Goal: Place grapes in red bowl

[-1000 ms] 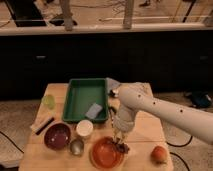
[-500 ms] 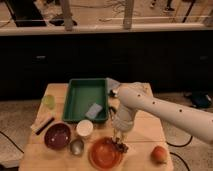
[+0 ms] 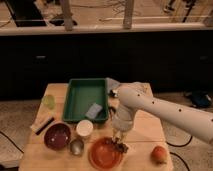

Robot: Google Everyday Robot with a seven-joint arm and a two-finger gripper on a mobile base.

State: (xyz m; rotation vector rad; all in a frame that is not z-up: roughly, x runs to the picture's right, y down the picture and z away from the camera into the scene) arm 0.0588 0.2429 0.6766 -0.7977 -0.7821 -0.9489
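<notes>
The gripper [image 3: 120, 140] points down at a tilt from the white arm [image 3: 160, 111], poised above the front of the table [image 3: 37, 157], at the right rim of the red bowl [image 3: 102, 154]. The grapes [image 3: 122, 146] sit directly under the gripper tip, on or at that right rim; whether they touch the gripper cannot be told. The gripper is shut; whether it holds the grapes also cannot be told. The red bowl extends from below the gripper toward its left. Farther left of the gripper stands a metal cup [image 3: 76, 146], just beside the red bowl, and beyond it a purple bowl [image 3: 57, 136]. A white cup [image 3: 84, 128] stands left of the gripper and slightly behind it. A green tray [image 3: 86, 97] lies behind and to the left of the gripper, with a grey pad [image 3: 93, 111] in its near right corner. An orange fruit [image 3: 159, 154] rests to the right of the gripper, well apart from the grapes. Compared with the frame half a second earlier, the gripper, the grapes and the red bowl occupy the same positions; no displacement is visible.
</notes>
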